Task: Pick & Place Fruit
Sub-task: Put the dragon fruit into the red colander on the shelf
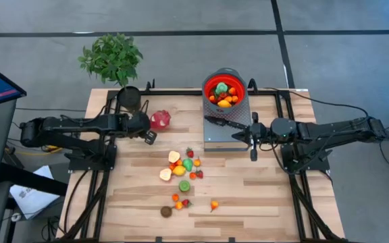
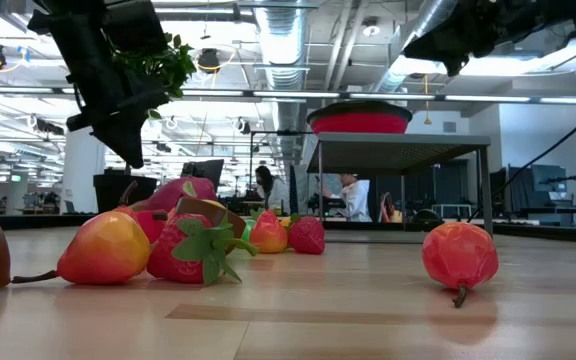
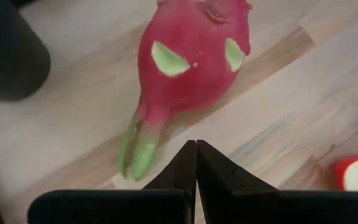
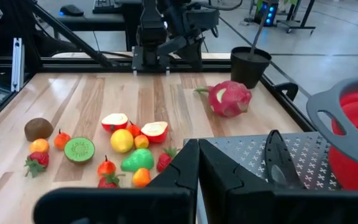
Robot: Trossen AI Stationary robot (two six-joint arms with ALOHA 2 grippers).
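Partly done, judging by the red bowl (image 1: 223,91) on the metal stand (image 1: 225,128) at 12 o'clock, already loaded with several small orange and green pieces. Still left on the tabletop (image 1: 269,189): a loose cluster of small fruit (image 1: 183,166) near the centre, a few strays toward 6 o'clock including the brown one (image 1: 166,211), and the dragon fruit (image 1: 160,120) out at about 10 o'clock. Left hand (image 1: 150,137) hanging just beside the dragon fruit, on its 8 o'clock side, fingers pressed together and gripping nothing, seen plainly in the left wrist view. Right hand (image 1: 253,154) poised at the stand's 3 o'clock edge, fingers likewise closed and empty. Dragon fruit (image 3: 191,56) lying on its side, long axis running roughly from 1 to 7 o'clock in the left wrist view, green-tipped end (image 3: 138,149) pointing back toward the left hand, rounded end away. Knife (image 1: 225,122) resting on the stand.
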